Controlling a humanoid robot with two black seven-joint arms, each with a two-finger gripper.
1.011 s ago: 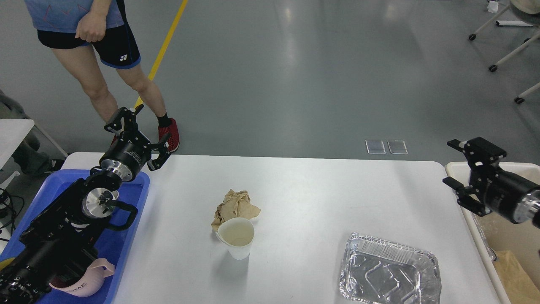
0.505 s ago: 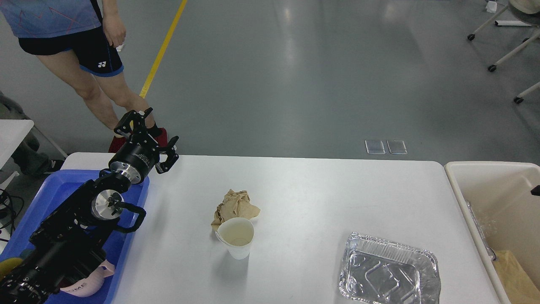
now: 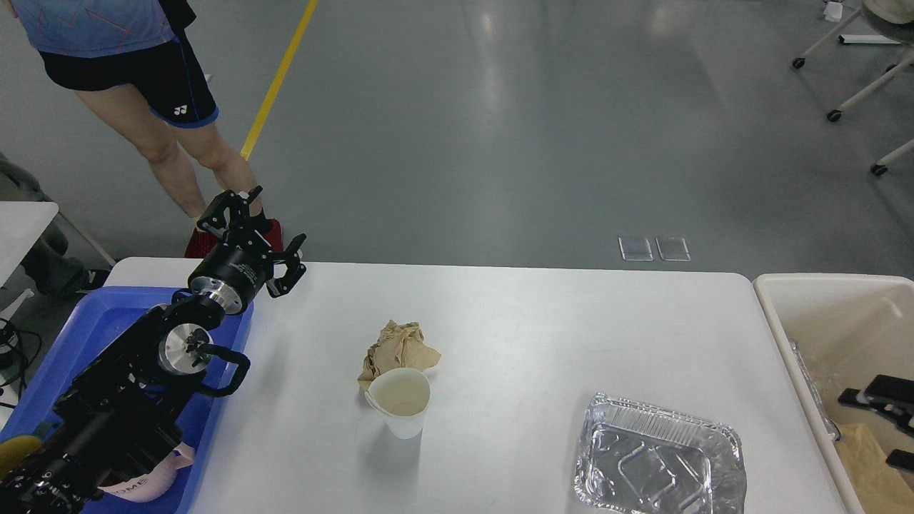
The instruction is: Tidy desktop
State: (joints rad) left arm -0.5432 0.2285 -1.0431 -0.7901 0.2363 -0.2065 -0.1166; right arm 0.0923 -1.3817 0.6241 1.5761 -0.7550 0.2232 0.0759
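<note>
The white desktop holds a white paper cup standing upright near the middle. A crumpled brown paper lies touching the cup's far side. An empty foil tray sits at the front right. My left gripper is open and empty, raised over the table's far left corner, beside the blue tray. My right gripper shows only partly at the right edge, high over the cream-beige bin, its two fingers apart and empty.
A pink cup lies in the blue tray under my left arm. Brown paper and clear wrap lie in the bin. A person stands just beyond the table's far left corner. Chair legs stand at the far right.
My right gripper dropped from high over the bin's far edge, left the view, and now shows above the bin, nearer its front. My left gripper shifted slightly right. The person shifted stance.
</note>
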